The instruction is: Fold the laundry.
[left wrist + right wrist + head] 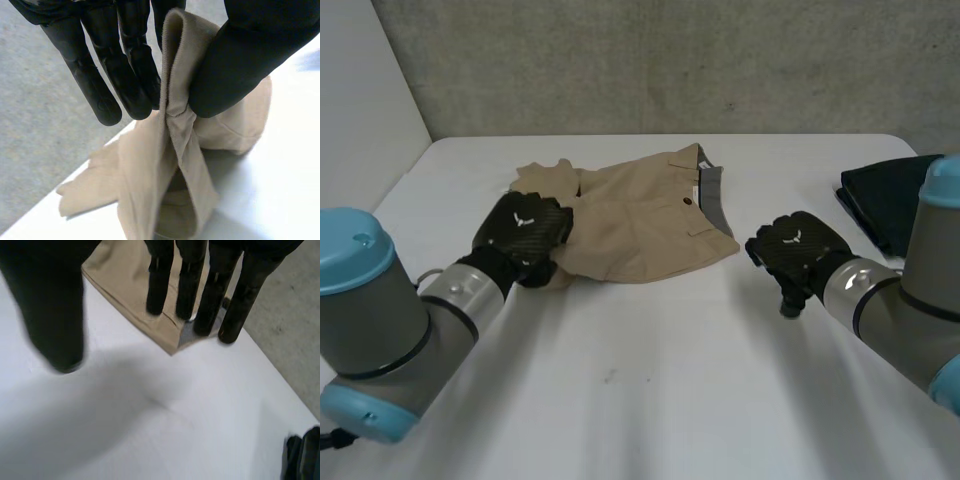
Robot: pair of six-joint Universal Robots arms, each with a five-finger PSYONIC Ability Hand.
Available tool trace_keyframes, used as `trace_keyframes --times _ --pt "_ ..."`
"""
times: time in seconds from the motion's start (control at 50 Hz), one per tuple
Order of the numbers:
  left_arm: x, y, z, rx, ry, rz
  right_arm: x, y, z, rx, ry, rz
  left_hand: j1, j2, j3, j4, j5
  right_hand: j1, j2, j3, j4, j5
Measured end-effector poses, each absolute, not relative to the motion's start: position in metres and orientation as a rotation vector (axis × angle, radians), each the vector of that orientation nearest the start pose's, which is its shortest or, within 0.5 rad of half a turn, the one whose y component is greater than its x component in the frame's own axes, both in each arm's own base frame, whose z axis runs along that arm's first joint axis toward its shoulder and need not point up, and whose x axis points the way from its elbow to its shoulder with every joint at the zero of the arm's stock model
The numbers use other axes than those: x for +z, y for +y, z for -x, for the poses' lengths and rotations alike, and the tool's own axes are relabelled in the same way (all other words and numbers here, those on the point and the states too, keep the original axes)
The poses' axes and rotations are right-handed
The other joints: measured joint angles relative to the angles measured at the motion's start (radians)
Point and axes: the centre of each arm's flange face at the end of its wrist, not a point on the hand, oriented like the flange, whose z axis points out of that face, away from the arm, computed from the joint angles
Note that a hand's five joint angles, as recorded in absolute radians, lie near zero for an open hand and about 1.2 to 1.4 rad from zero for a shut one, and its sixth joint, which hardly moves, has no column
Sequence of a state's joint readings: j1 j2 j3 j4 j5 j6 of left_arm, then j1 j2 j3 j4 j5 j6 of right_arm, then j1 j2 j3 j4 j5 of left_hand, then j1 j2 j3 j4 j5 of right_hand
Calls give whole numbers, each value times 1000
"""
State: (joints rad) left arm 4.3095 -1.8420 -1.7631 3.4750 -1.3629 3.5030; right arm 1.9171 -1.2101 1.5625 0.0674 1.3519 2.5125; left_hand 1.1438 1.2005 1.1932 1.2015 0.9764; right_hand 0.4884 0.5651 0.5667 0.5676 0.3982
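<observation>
A pair of tan shorts (630, 215) lies spread on the white table (650, 370), its grey-lined waistband toward my right side. My left hand (525, 235) is at the shorts' left leg end. There its thumb and fingers (130, 75) pinch a raised fold of the tan cloth (175, 130), and the rest of the leg hangs bunched below it. My right hand (795, 250) hovers over bare table just right of the shorts' near waistband corner (170, 337). Its fingers (187, 280) are straight and apart from the thumb, holding nothing.
A dark folded garment (890, 200) lies at the table's far right, and its edge (302, 457) is also in the right wrist view. A concrete wall rises behind the table's back edge.
</observation>
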Motion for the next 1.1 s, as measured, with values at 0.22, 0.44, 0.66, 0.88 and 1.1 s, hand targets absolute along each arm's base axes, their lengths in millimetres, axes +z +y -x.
trace_keyframes --times 0.22,0.44,0.66,0.88,1.1 --pt "229 -234 270 -2234 2208 -1157 183 -273 -250 -1739 2227 1009 0 0 0 0 0 -277 -332 -341 -327 -321" --pt "299 -206 289 -2504 2061 -1162 168 -262 -284 -1604 2126 682 0 0 0 0 0 -282 -342 -349 -329 -326" --pt "323 -193 294 -2577 2111 -1141 137 -277 -309 -1666 2155 681 0 0 0 0 0 -282 -342 -349 -329 -326" --pt "331 -195 283 -2591 2124 -1074 129 -298 -302 -1734 2204 686 0 0 0 0 0 443 600 592 595 550" --pt "293 -211 250 -2313 2312 -986 206 -285 -255 -1859 2103 1221 0 0 0 0 0 481 608 616 621 581"
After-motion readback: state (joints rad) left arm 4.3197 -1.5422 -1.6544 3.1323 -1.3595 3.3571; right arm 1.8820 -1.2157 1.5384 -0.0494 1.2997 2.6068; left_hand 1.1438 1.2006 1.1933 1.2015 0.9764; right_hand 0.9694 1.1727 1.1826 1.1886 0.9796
